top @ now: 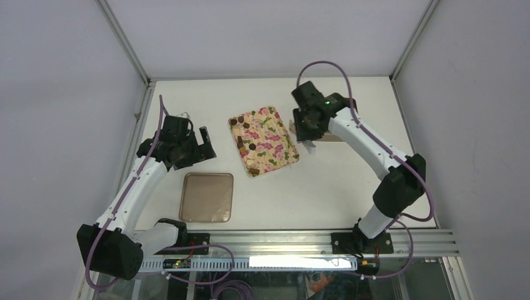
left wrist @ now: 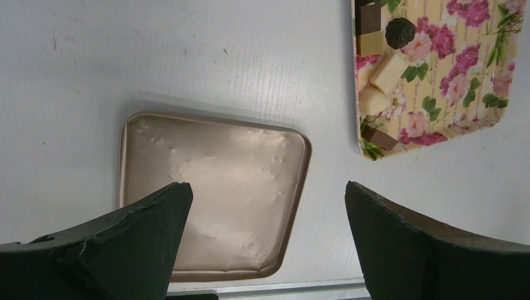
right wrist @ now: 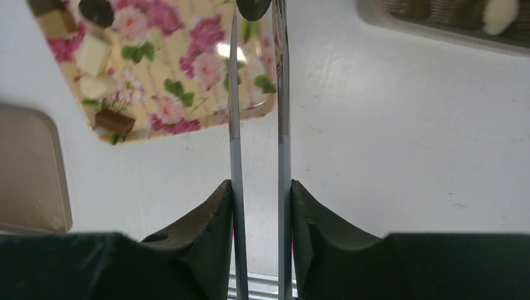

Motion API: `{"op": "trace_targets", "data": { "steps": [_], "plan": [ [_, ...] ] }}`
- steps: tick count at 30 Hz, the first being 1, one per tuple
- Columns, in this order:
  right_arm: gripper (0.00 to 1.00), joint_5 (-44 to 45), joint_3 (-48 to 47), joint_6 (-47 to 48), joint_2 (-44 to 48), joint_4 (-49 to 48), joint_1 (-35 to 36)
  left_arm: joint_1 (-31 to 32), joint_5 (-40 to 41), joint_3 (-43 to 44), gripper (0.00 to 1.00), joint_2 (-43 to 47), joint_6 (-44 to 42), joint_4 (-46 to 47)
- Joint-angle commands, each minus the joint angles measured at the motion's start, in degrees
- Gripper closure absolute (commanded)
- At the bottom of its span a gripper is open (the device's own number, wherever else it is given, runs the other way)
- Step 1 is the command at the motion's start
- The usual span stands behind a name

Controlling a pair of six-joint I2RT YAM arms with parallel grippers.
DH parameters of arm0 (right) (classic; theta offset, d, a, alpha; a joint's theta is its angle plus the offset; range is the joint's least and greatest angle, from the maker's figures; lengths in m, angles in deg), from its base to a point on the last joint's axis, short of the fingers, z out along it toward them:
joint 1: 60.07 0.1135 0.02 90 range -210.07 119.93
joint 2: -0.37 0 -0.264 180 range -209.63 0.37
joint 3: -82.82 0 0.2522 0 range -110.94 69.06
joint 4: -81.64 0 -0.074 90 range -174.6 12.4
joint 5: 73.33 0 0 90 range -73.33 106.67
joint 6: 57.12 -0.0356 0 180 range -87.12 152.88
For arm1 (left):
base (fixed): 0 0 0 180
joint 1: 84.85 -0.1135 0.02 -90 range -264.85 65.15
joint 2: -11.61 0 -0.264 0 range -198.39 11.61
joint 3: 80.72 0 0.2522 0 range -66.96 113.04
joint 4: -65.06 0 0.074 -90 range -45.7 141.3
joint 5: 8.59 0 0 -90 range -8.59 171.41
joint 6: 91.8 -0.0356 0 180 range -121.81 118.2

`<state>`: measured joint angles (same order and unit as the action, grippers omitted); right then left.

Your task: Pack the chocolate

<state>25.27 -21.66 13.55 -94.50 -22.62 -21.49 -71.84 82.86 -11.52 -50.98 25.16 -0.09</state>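
Left wrist view: my left gripper (left wrist: 269, 206) hangs wide and empty over the lid (left wrist: 219, 175) by the near edge of the tabletop (left wrist: 187, 62). Farther in, my right gripper (right wrist: 259, 206) squeezes metal tweezers (right wrist: 234, 125) whose tips pinch one dark chocolate (right wrist: 253, 7) by the right edge of the floral tray (right wrist: 187, 69). Other pieces (left wrist: 400, 31) lie on that tray. The box (right wrist: 400, 22) sits beyond, toward the far right corner. Risk: long, thin blades on a rounded piece may let it twist free short of its compartment.

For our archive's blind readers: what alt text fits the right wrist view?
The right gripper squeezes long thin metal tongs whose tips pinch a dark round chocolate by the edge of a floral rectangular tray holding more pieces, on a white table.
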Motion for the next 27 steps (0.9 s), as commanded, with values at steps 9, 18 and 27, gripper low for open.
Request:
{"op": "trace_targets", "data": {
  "steps": [9, 18, 27],
  "plan": [
    [0.93, -3.65, 1.43, 1.88, 3.34, -4.08, -22.6, -0.54, -0.27, 1.74, 0.01, -1.52, -0.54, 2.49],
    [0.91, -3.7, 0.09, 2.5, -1.42, -5.46, -26.31, -0.54, 0.0, 1.86, 0.01, -2.25, -1.2, 2.53],
    [0.69, -2.75, 1.55, 2.02, -2.95, -7.76, -27.35, -0.58, 0.11, 1.62, 0.01, -2.37, -1.51, 2.62]
  ]
}}
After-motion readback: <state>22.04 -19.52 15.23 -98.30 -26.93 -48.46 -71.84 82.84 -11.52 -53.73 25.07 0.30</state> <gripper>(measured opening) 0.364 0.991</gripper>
